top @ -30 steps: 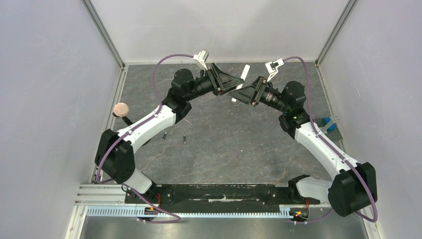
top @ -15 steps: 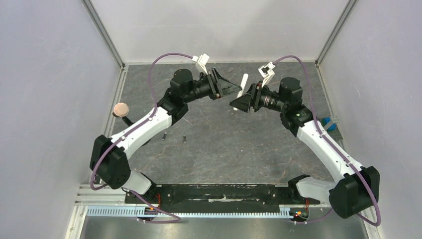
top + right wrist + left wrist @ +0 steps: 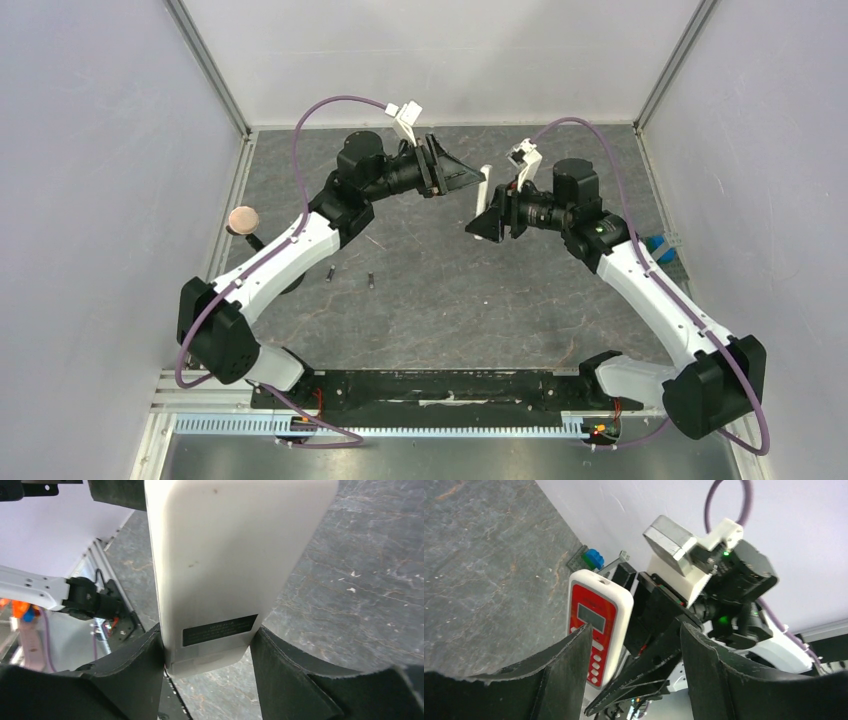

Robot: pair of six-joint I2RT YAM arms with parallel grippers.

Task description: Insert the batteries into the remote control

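Note:
The remote control [image 3: 485,186] is a white handset held upright above the mat between the two arms. My right gripper [image 3: 484,224] is shut on its lower end. The right wrist view shows its plain white back [image 3: 225,555] with a black label, pinched between my right gripper's [image 3: 206,630] fingers. My left gripper [image 3: 470,180] is open and empty, just left of the remote. In the left wrist view the red button face and display [image 3: 596,615] show past the fingers of my left gripper [image 3: 635,627]. Two batteries [image 3: 329,272] [image 3: 370,281] lie on the mat, left of centre.
A pink round knob [image 3: 243,218] stands at the left edge of the mat. A blue piece [image 3: 657,247] on a small grey rack sits at the right edge; it also shows in the left wrist view [image 3: 594,558]. White walls enclose three sides.
My right gripper has moved toward the near side with the remote in it, and the remote has come down from the back. My left arm has shifted slightly left.

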